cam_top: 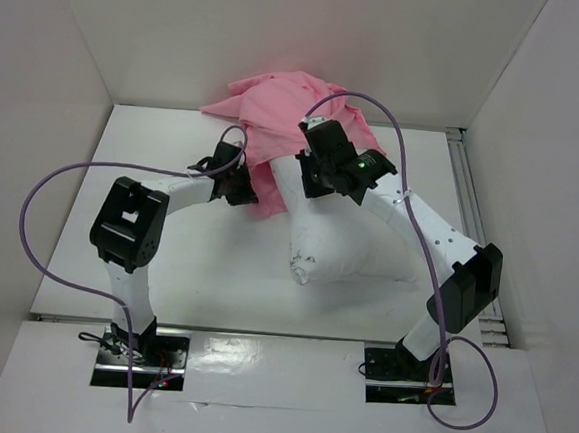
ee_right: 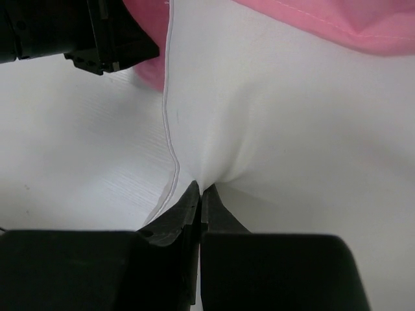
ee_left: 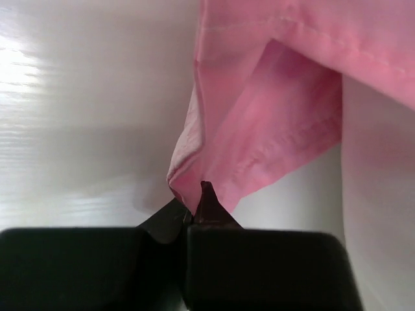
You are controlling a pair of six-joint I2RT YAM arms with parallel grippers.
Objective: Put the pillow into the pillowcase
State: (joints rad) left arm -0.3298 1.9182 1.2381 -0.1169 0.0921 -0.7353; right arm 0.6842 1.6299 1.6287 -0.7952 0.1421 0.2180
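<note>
Pillow (cam_top: 353, 242) with pillowcase (cam_top: 289, 101) over its far end, table centre.
Left gripper (ee_left: 194, 206) closed on pillowcase hem corner; bare table (cam_top: 166, 257) lies left and near; right gripper (ee_right: 200, 194) clamped tight on pillow fabric beside its seam.

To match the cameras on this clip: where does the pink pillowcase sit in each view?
Top external: the pillowcase lies upper centre, draped over the far end of the pillow.
Left wrist: it fills the upper right; a fold hangs into the left gripper, jaws shut on it.
Right wrist: a strip along the top right edge.
Shared landmark: the white pillow, beneath the pink in the top and right wrist views.
</note>
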